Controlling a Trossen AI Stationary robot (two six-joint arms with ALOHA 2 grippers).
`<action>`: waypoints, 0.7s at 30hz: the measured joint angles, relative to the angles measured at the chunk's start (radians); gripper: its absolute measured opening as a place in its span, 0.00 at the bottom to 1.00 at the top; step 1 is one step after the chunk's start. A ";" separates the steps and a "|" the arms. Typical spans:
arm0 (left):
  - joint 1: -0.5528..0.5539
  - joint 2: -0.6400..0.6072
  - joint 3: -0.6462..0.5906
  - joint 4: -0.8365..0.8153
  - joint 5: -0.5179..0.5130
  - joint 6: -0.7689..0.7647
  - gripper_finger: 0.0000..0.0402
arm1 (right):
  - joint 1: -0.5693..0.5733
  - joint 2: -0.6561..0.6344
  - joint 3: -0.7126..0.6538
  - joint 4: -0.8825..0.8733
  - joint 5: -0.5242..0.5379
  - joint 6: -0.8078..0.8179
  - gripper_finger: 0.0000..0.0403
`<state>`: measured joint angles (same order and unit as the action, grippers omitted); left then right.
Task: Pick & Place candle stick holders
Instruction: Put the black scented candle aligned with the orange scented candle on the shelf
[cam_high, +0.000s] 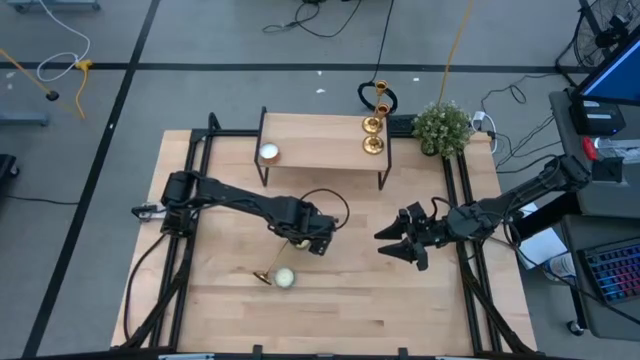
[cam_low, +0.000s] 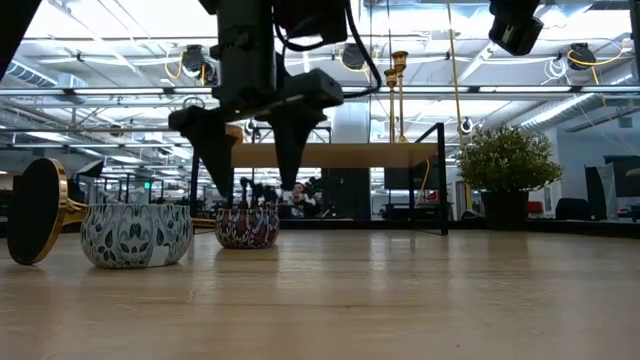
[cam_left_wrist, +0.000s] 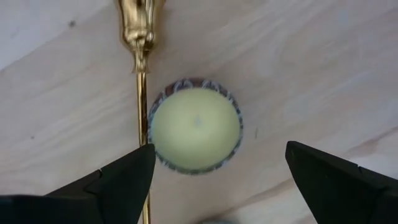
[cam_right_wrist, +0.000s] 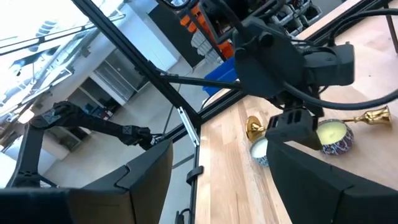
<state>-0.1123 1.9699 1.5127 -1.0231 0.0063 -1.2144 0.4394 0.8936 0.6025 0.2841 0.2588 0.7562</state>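
One gold candlestick (cam_high: 278, 262) lies on its side on the table; its base (cam_low: 35, 210) faces the near left and its stem (cam_left_wrist: 142, 93) runs past a patterned candle tin (cam_left_wrist: 196, 127). Two more gold candlesticks (cam_high: 373, 122) stand upright on the right end of a raised wooden shelf (cam_high: 320, 140). My left gripper (cam_high: 312, 240) is open and points down just above the tin (cam_low: 247, 225), touching nothing. The lying stem is beside one of its fingers (cam_left_wrist: 118, 180). My right gripper (cam_high: 398, 248) is open and empty above the table, to the right of the left one.
A second candle tin (cam_high: 285, 278) stands by the lying candlestick's base, and it also shows in the low view (cam_low: 135, 235). Another candle (cam_high: 268, 153) sits on the shelf's left end. A potted plant (cam_high: 440, 128) stands at the far right corner. Black frame rails (cam_high: 190, 200) run along both sides.
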 joint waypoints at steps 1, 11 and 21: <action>0.003 0.003 0.000 -0.001 0.005 0.002 0.93 | 0.000 0.000 0.000 -0.003 -0.001 0.003 0.64; 0.023 0.003 0.000 0.021 -0.001 0.024 0.94 | 0.000 0.000 0.000 -0.006 -0.002 0.013 0.64; 0.026 0.004 0.000 0.031 -0.007 0.044 0.93 | 0.000 0.000 0.000 -0.006 -0.002 0.011 0.64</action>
<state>-0.0868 1.9743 1.5126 -0.9922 -0.0011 -1.1707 0.4397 0.8936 0.6025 0.2779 0.2565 0.7671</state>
